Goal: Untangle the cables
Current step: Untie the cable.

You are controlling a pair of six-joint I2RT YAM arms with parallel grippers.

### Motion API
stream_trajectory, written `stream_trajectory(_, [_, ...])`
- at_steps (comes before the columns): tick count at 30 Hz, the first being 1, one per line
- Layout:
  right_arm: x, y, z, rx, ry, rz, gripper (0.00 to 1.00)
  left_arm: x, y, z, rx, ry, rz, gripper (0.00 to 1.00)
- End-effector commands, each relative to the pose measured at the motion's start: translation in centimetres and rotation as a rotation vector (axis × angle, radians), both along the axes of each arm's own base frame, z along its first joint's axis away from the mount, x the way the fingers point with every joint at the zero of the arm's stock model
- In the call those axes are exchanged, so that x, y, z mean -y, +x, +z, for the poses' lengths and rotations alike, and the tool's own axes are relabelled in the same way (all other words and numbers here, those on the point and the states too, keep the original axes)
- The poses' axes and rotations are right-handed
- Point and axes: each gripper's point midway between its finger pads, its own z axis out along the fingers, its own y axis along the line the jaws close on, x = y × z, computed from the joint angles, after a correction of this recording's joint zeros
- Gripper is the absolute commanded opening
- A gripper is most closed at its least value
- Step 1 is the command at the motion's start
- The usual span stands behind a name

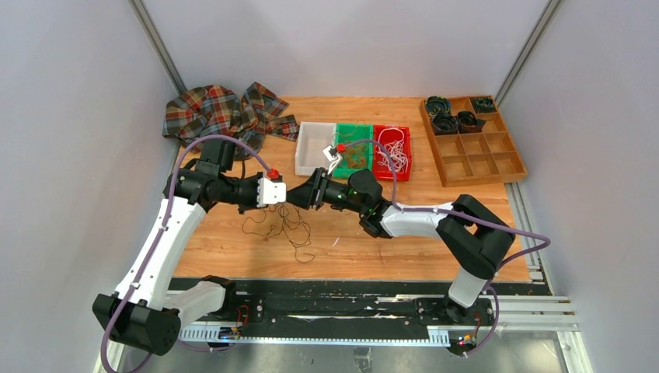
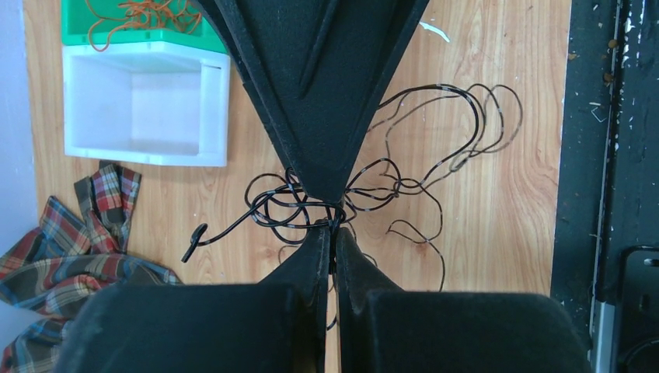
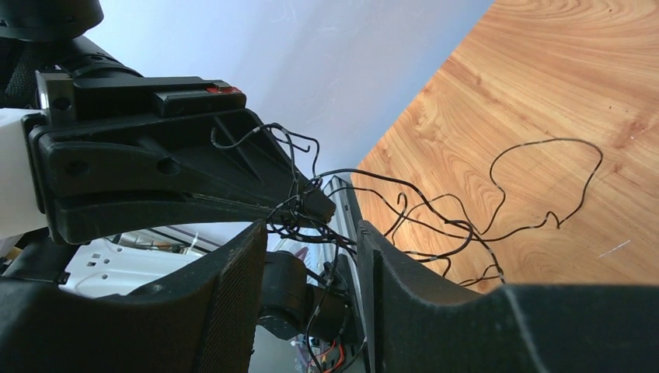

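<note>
A tangle of thin black cables [image 1: 284,225] hangs between my two grippers down to the wooden table. My left gripper [image 1: 286,194] is shut on a knot of the black cables [image 2: 435,167], pinched at its fingertips in the left wrist view [image 2: 334,229]. My right gripper [image 1: 301,194] meets it tip to tip. In the right wrist view [image 3: 312,231] it is open, with black strands [image 3: 466,225] running through the gap between its jaws. White cables [image 1: 395,151] lie in the red bin and copper-orange cables [image 1: 357,159] in the green bin.
White [image 1: 315,148], green [image 1: 346,132] and red [image 1: 404,167] bins stand side by side behind the grippers. A wooden compartment tray [image 1: 486,155] with dark coiled rolls stands at the back right. A plaid cloth [image 1: 221,113] lies at the back left.
</note>
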Motion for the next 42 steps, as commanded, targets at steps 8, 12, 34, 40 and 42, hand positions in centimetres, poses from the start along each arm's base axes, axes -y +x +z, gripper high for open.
stream_trajectory(8, [-1.1, -0.8, 3.1, 0.078, -0.008, 0.001, 0.27, 1.0, -0.8, 1.8, -0.027, -0.08, 0.012, 0.0])
stream_trajectory(12, [-1.3, -0.7, 3.0, 0.079, -0.014, 0.002, 0.16, 0.9, -0.6, 2.0, -0.021, -0.075, 0.024, 0.0])
stream_trajectory(34, [10.7, 5.1, 4.0, 0.379, -0.495, -0.499, 0.01, -3.5, -1.2, -1.6, 0.054, 0.172, 0.069, 0.01])
stream_trajectory(40, [14.8, 6.5, 3.6, 0.402, -0.641, -0.648, 0.01, -4.6, -1.0, -1.6, 0.098, 0.225, 0.082, 0.01])
stream_trajectory(42, [17.4, 7.2, 3.9, 0.401, -0.667, -0.712, 0.01, -5.8, -0.7, -2.1, 0.119, 0.295, 0.095, 0.01])
